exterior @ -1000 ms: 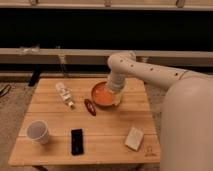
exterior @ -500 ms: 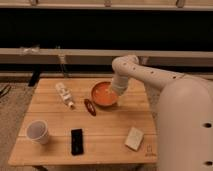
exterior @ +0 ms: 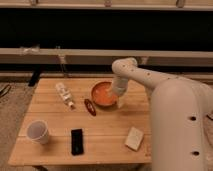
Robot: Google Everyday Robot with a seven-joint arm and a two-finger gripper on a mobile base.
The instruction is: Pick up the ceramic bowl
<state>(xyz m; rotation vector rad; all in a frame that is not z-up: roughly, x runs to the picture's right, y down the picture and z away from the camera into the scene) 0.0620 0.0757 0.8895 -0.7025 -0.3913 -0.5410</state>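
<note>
The ceramic bowl (exterior: 103,95), bright orange inside with a darker rim, is near the far middle of the wooden table (exterior: 105,135) and sits flat, its inside facing the camera. My gripper (exterior: 118,96) is at the bowl's right rim, at the end of my white arm (exterior: 145,77) that reaches in from the right. A small dark-red oval object (exterior: 90,107) lies just left of and in front of the bowl.
A white paper cup (exterior: 38,132) stands at the front left. A black phone-like slab (exterior: 77,141) lies in front. A pale sponge-like block (exterior: 134,138) lies at the front right. A clear plastic bottle (exterior: 65,94) lies on the far left. My white body (exterior: 180,130) fills the right side.
The bowl still sits flat in about the same place. The arm has moved a little to the right.
</note>
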